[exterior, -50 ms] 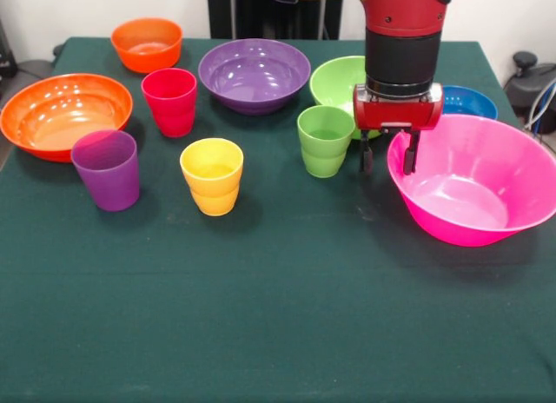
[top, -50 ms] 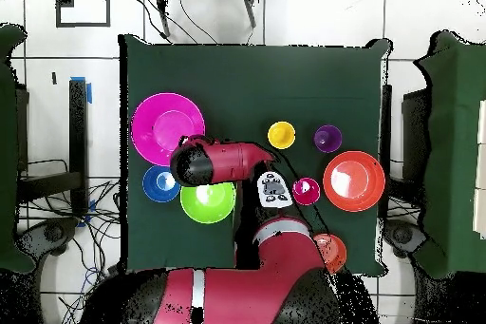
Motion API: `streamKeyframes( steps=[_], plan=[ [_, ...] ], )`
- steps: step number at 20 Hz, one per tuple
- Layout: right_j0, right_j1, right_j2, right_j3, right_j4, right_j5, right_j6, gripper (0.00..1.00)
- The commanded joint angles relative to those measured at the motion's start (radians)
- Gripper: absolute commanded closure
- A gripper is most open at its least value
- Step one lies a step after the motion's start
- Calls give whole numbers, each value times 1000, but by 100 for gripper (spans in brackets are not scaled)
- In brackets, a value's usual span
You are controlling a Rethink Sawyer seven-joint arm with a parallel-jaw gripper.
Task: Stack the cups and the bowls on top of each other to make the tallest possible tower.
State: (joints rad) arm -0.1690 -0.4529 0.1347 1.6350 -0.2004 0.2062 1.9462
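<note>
My gripper (exterior, -50 ms: 387,156) hangs open over the left rim of the pink bowl (exterior, -50 ms: 486,190), one finger (exterior, -50 ms: 408,153) inside the bowl and the other outside. Just left of it stands the green cup (exterior, -50 ms: 325,140), with the lime green bowl (exterior, -50 ms: 334,80) behind and the blue bowl (exterior, -50 ms: 476,100) at the back right. The yellow cup (exterior, -50 ms: 212,175), purple cup (exterior, -50 ms: 106,168) and red cup (exterior, -50 ms: 169,101) stand apart to the left. Purple bowl (exterior, -50 ms: 254,74), small orange bowl (exterior, -50 ms: 147,43) and large orange bowl (exterior, -50 ms: 65,115) sit separately. Nothing is stacked. From overhead, the arm (top, -50 ms: 223,161) hides the gripper.
The dark green table (exterior, -50 ms: 278,316) has wide free room along its front half. In the overhead view, cables and chairs lie on the floor around the table.
</note>
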Motion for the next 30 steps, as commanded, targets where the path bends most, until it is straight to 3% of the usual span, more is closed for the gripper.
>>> streamKeyframes(
  steps=[1,25,30],
  plan=[
    [8,20,30,-22,-57,34,14,0],
    [3,5,33,-16,-55,50,9,0],
    [7,-37,33,12,-49,75,10,0]
  ],
)
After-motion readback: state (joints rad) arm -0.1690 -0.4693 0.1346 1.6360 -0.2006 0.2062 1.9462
